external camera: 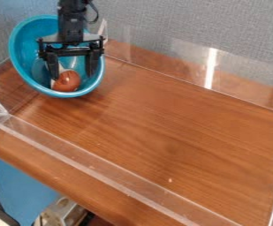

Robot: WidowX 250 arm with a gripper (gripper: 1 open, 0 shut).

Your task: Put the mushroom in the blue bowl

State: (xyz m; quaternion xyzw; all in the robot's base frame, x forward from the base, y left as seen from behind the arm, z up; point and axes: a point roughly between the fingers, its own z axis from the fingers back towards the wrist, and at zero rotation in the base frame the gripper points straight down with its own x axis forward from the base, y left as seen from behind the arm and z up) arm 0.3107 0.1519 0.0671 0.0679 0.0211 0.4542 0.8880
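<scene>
The blue bowl (33, 48) sits tilted at the table's far left corner. The mushroom (66, 80) lies inside it near the lower rim, reddish-brown cap toward me, cream stem pointing up into the bowl. My gripper (72, 65) hangs straight down over the bowl, open, its two black fingers (50, 64) standing on either side of the mushroom's stem and just above the cap. Nothing is held between them.
A clear acrylic wall (209, 66) rings the wooden table (174, 132). The grey backdrop stands right behind the bowl. The table's front edge drops off at the lower left.
</scene>
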